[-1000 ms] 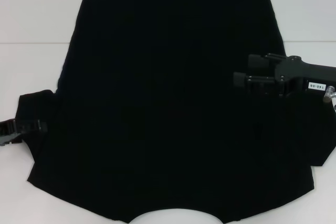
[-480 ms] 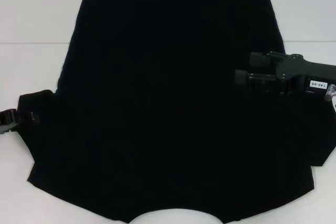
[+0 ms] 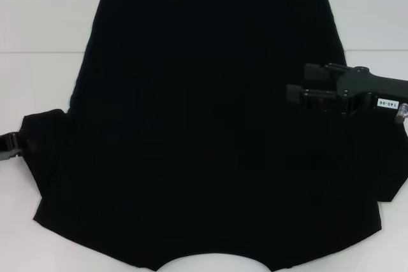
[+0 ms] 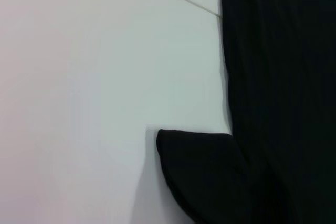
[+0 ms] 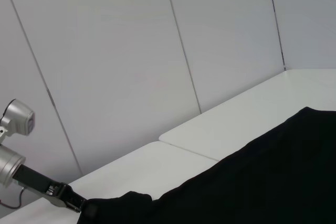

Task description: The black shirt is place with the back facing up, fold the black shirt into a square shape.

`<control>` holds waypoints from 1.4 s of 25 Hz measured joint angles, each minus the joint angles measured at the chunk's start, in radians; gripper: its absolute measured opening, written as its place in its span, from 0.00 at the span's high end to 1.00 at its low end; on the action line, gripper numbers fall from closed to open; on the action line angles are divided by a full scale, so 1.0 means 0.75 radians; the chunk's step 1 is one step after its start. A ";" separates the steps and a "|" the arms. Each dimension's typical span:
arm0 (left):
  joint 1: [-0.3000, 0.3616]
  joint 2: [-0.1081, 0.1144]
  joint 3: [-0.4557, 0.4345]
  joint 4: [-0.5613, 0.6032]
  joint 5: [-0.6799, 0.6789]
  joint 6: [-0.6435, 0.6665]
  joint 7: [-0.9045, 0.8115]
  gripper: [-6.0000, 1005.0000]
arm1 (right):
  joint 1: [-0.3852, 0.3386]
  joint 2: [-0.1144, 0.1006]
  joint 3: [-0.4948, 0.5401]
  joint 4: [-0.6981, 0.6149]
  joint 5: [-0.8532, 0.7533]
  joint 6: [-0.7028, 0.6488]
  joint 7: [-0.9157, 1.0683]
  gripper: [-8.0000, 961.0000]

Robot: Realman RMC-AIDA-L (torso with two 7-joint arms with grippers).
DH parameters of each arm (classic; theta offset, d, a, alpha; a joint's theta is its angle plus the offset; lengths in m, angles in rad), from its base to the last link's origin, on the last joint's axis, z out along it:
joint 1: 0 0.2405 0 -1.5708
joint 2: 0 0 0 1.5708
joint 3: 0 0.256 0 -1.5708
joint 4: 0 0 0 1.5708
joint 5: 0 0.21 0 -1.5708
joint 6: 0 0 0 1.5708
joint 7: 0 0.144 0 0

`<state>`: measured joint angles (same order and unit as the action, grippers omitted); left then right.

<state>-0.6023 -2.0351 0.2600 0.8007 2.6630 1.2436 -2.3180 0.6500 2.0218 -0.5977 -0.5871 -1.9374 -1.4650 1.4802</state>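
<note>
Plain black shirt (image 3: 204, 125) flat on table (image 3: 38, 23); right gripper (image 3: 298, 86) released, left gripper (image 3: 11, 145) state unclear.

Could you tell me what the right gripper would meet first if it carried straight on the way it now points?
Probably nothing at once: the right gripper points toward the robot's left, above the black shirt; it is well clear of the cloth.

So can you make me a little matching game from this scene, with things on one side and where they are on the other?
Things:
1. black shirt
2. left gripper
3. right gripper
4. table

Places:
A. over the shirt's right side
B. at the tip of the shirt's left sleeve
C. white surface under everything
D. spread flat across the middle

Pairs: 1-D, 2-B, 3-A, 4-C
</note>
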 joint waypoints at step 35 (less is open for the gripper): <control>-0.044 0.016 0.005 -0.001 -0.074 -0.301 0.125 0.97 | -0.004 0.032 0.027 0.008 0.000 -0.002 0.016 0.07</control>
<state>-0.6352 -2.0233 0.2639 0.8002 2.6071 1.0180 -2.2241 0.6468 2.0462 -0.5773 -0.5814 -1.9374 -1.4666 1.4925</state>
